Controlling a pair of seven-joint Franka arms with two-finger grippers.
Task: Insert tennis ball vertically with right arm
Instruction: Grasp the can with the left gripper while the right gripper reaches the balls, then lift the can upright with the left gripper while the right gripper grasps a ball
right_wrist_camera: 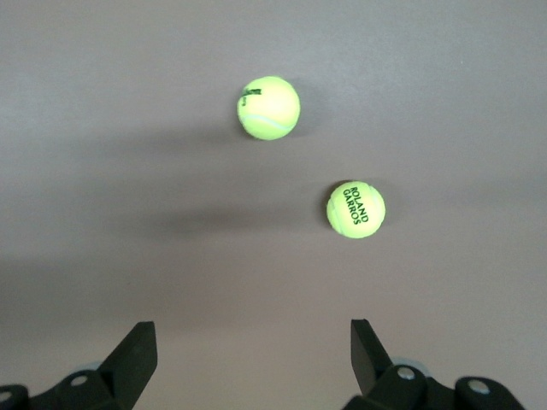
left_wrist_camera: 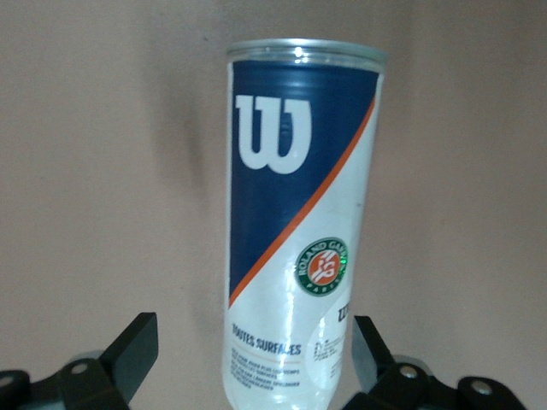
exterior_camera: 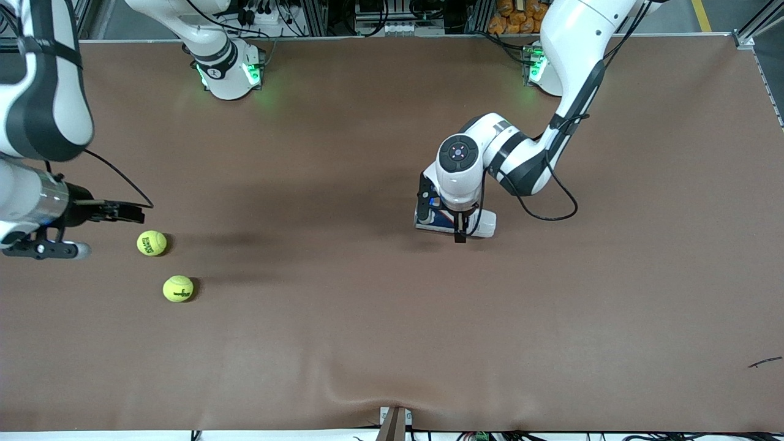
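Two yellow tennis balls lie on the brown table toward the right arm's end, one (exterior_camera: 151, 243) farther from the front camera than the other (exterior_camera: 178, 288). Both show in the right wrist view (right_wrist_camera: 355, 209) (right_wrist_camera: 268, 108). My right gripper (exterior_camera: 131, 213) (right_wrist_camera: 252, 342) is open and empty, up in the air just short of the farther ball. A blue and white Wilson ball can (exterior_camera: 484, 223) (left_wrist_camera: 291, 213) lies on its side near the table's middle, its open rim pointing away from the wrist. My left gripper (exterior_camera: 456, 228) (left_wrist_camera: 256, 350) is open, with its fingers on either side of the can's closed end.
The brown mat (exterior_camera: 343, 318) covers the whole table, with a wrinkle near the front edge. A small dark scrap (exterior_camera: 765, 362) lies near the left arm's end. Both arm bases (exterior_camera: 229, 73) (exterior_camera: 542, 67) stand along the table edge farthest from the front camera.
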